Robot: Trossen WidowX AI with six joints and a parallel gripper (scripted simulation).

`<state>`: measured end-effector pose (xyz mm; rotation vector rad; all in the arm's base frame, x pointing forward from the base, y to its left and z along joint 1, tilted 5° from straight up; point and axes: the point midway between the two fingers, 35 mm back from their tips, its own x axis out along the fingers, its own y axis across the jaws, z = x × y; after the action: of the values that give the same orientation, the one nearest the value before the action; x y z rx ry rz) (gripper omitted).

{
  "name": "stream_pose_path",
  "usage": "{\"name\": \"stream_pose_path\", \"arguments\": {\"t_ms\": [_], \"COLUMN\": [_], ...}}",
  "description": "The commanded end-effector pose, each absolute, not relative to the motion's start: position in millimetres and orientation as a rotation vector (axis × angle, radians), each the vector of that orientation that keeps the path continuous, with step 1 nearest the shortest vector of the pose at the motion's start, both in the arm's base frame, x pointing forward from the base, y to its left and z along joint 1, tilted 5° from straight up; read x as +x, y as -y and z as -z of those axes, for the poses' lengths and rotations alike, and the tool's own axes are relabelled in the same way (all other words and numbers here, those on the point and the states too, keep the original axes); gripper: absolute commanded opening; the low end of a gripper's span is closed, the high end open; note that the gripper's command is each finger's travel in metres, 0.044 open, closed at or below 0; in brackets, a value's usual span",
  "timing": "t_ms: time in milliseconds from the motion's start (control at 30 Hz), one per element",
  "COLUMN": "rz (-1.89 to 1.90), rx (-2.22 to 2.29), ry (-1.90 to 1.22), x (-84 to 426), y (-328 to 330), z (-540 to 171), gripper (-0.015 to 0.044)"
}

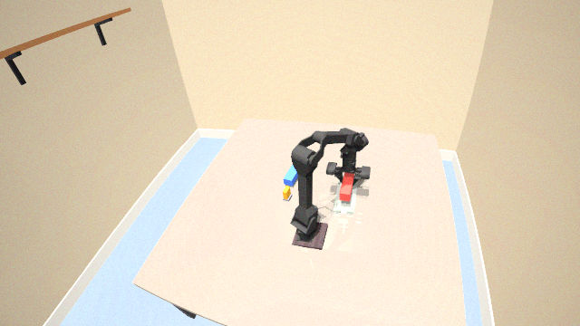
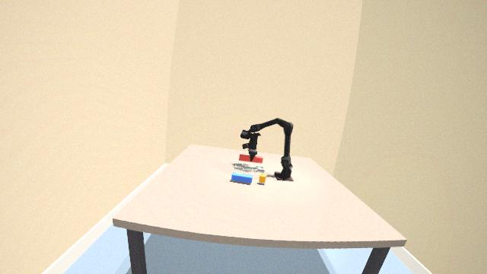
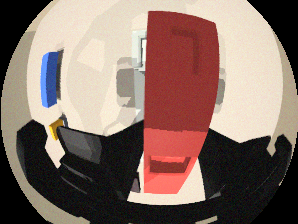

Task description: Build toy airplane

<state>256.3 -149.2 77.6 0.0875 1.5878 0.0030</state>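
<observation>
The red fuselage (image 1: 346, 189) (image 2: 243, 157) (image 3: 181, 85) is held roughly level above the pale cradle (image 1: 337, 209) (image 2: 249, 167) (image 3: 135, 47), with a gap under it in the exterior view. My gripper (image 1: 348, 177) (image 2: 252, 159) (image 3: 171, 124) is shut on the fuselage, one finger on each side. A socket shows in its near part in the wrist view. The blue wing (image 1: 290, 176) (image 2: 241, 178) (image 3: 49, 80) lies on the table, partly behind the arm in the top view. The yellow tail fin (image 1: 286, 193) (image 2: 262, 178) (image 3: 56, 129) stands near it. The fuselage hides much of the cradle in the wrist view.
The arm's dark base plate (image 1: 317, 242) (image 2: 288, 179) is on the table (image 1: 217, 254) (image 2: 213, 213), on the tail fin's side of the cradle. The wing and fin lie to one side of the cradle. A wall shelf (image 1: 59, 34) is far off.
</observation>
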Motion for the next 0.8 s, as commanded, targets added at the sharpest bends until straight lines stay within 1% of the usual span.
{"name": "stream_pose_path", "arguments": {"t_ms": [0,433,767], "rz": [-0.002,-0.002,-0.002], "rx": [0.081,0.081,0.081], "ry": [-1.590,-1.590,-1.590], "x": [256,256,256], "y": [151,151,151], "z": [-77,-77,-62], "gripper": [0.0195,0.0195,0.0195]}}
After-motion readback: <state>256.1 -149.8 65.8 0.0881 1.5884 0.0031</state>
